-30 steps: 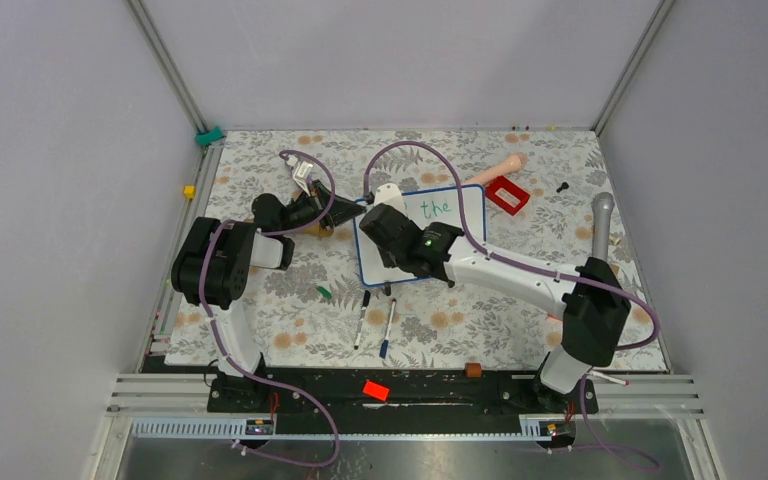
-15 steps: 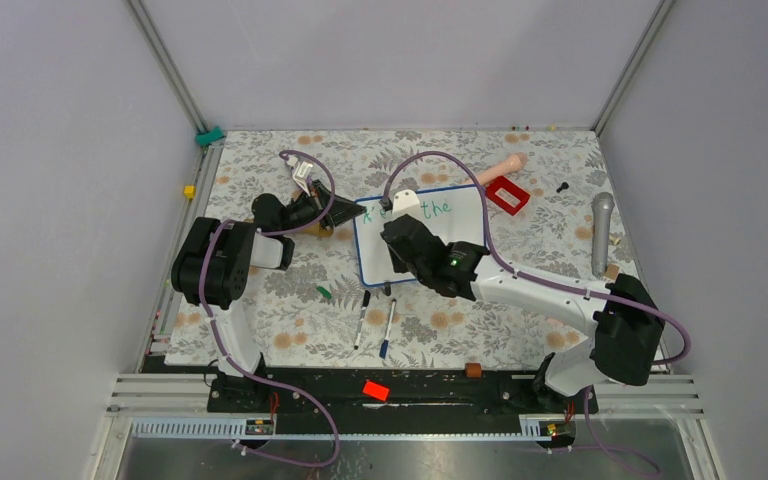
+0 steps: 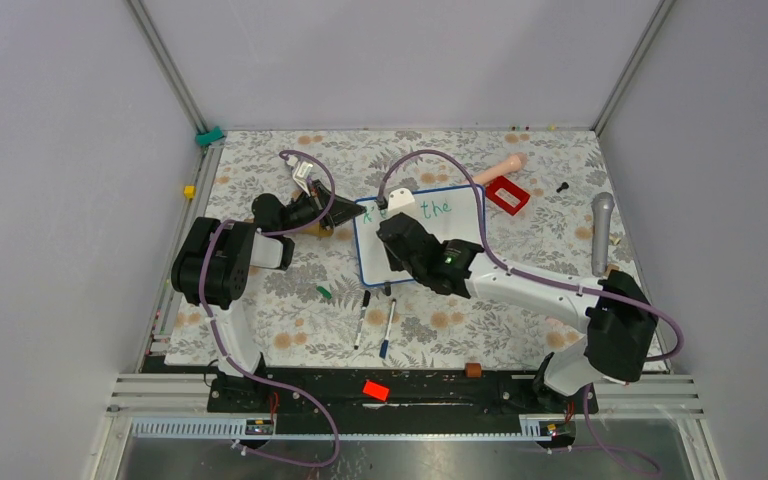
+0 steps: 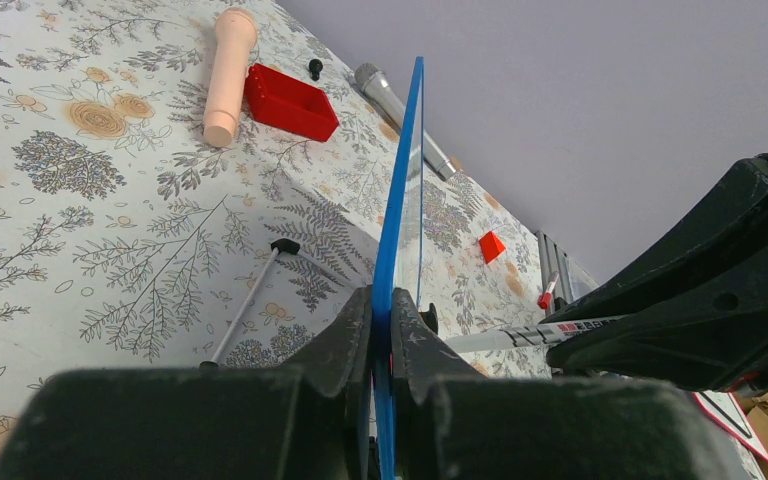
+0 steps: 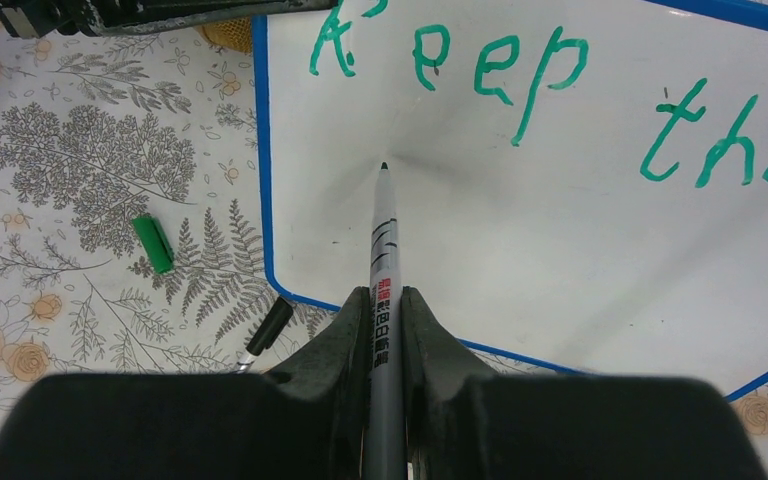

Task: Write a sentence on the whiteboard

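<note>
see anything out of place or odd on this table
Nothing damaged or spilled. The oddest thing is a green cap lying loose on the floral mat left of the whiteboard, probably from the uncapped marker in the right hand. The left hand clamps the board's edge.

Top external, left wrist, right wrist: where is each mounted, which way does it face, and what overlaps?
Top external: above and behind the bases, looking down at the table; left arm and right arm both show.
Left wrist: looks along the whiteboard blue rim, toward the red box; left gripper shut on that rim.
Right wrist: looks down the marker at the board's face and green writing; right gripper shut on the marker.
Shared: both wrist views show the marker and the whiteboard.
</note>
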`<action>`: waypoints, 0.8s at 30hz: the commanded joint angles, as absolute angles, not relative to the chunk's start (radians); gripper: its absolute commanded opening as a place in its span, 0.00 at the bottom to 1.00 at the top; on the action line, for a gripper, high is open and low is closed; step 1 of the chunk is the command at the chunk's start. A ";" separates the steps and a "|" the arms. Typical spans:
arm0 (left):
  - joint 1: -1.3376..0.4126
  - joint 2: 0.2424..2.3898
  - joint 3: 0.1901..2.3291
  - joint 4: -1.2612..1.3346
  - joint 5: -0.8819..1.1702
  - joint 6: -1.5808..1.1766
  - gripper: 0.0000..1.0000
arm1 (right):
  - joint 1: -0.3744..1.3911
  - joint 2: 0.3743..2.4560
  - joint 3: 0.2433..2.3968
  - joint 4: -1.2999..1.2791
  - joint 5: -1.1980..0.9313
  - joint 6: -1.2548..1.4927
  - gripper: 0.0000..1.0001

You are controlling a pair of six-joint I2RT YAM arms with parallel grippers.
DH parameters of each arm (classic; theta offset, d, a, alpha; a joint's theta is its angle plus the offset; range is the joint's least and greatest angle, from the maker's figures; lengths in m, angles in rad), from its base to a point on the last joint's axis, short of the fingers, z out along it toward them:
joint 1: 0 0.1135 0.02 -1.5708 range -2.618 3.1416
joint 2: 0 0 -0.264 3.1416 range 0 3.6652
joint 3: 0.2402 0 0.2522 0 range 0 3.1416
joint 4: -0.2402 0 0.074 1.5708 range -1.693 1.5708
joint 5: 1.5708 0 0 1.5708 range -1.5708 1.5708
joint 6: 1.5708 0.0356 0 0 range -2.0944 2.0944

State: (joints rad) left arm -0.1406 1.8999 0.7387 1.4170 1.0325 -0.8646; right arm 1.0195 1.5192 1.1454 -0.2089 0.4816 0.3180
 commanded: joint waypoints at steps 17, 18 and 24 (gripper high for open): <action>-0.142 1.901 0.759 1.479 1.029 -0.793 0.00 | 1.028 1.564 1.229 -0.243 0.569 0.313 0.00; -0.143 1.902 0.759 1.479 1.029 -0.793 0.00 | 1.028 1.570 1.235 -0.249 0.569 0.313 0.00; -0.143 1.901 0.759 1.479 1.029 -0.793 0.00 | 1.028 1.596 1.264 -0.276 0.557 0.314 0.00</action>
